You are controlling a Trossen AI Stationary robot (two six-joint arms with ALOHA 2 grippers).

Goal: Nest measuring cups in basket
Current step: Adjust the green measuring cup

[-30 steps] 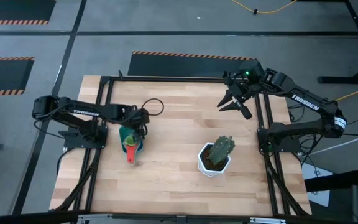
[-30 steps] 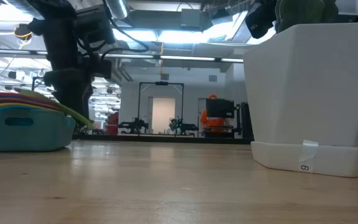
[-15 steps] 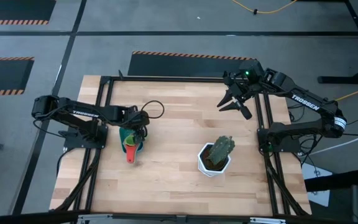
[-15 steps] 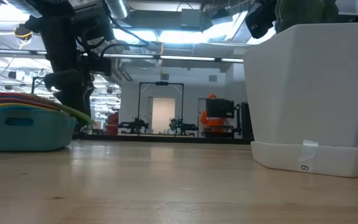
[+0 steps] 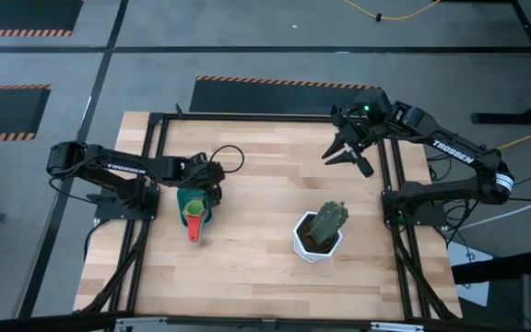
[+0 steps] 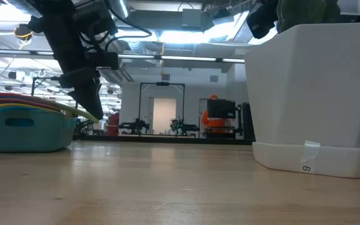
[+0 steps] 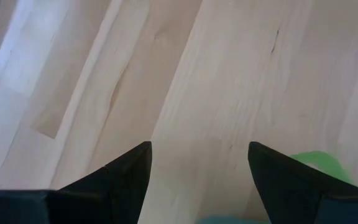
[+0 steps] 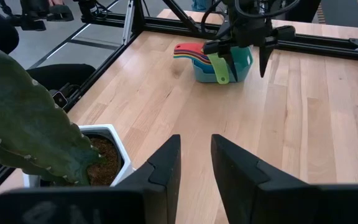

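Teal plastic marks the basket (image 5: 194,204), sitting on the left half of the pale wooden desk (image 5: 256,258), with the nested measuring cups (image 8: 199,55) stacked inside it and their coloured handles fanning out over the rim; a red handle (image 5: 194,227) sticks out toward the front edge. Just above the basket hangs the left gripper (image 8: 245,57), fingers spread wide and holding nothing. A white hexagonal pot (image 5: 313,242) with a cactus (image 5: 330,218) stands well apart on the desk's right half. Off by the back right corner, the right gripper (image 5: 346,153) hovers, fingers slightly parted and empty.
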